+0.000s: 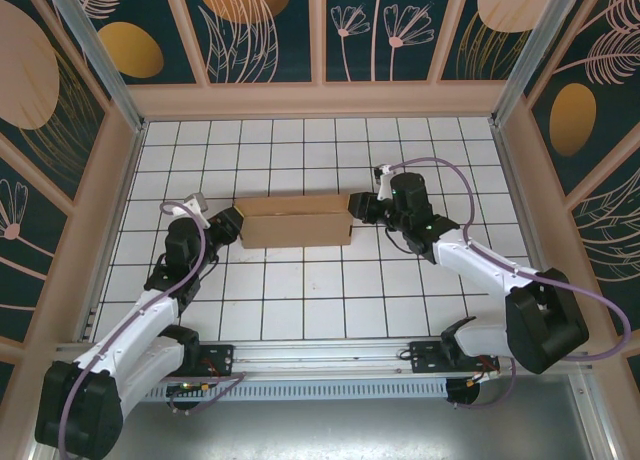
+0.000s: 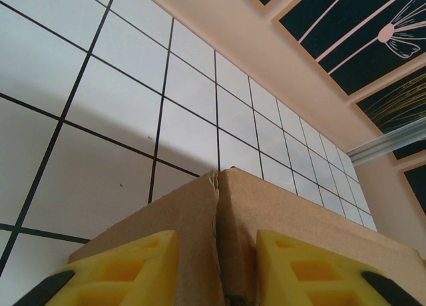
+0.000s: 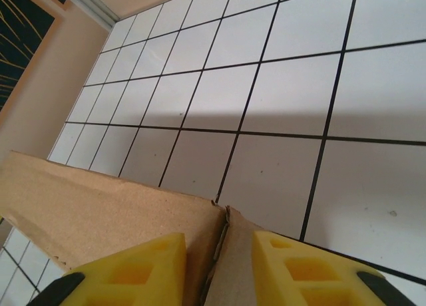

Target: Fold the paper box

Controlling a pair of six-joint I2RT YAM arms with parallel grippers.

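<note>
The paper box is a long, plain brown cardboard shape lying across the middle of the white tiled floor. My left gripper is at its left end and my right gripper at its right end. In the left wrist view, the yellow fingers flank a corner seam of the box, and cardboard fills the gap of the gripper. The right wrist view is similar: the gripper straddles a corner seam of the box, with cardboard between its yellow pads.
Peach-framed walls with dark floral panels close in the tiled floor on three sides. A metal rail with both arm bases runs along the near edge. Open tiles lie in front of and behind the box.
</note>
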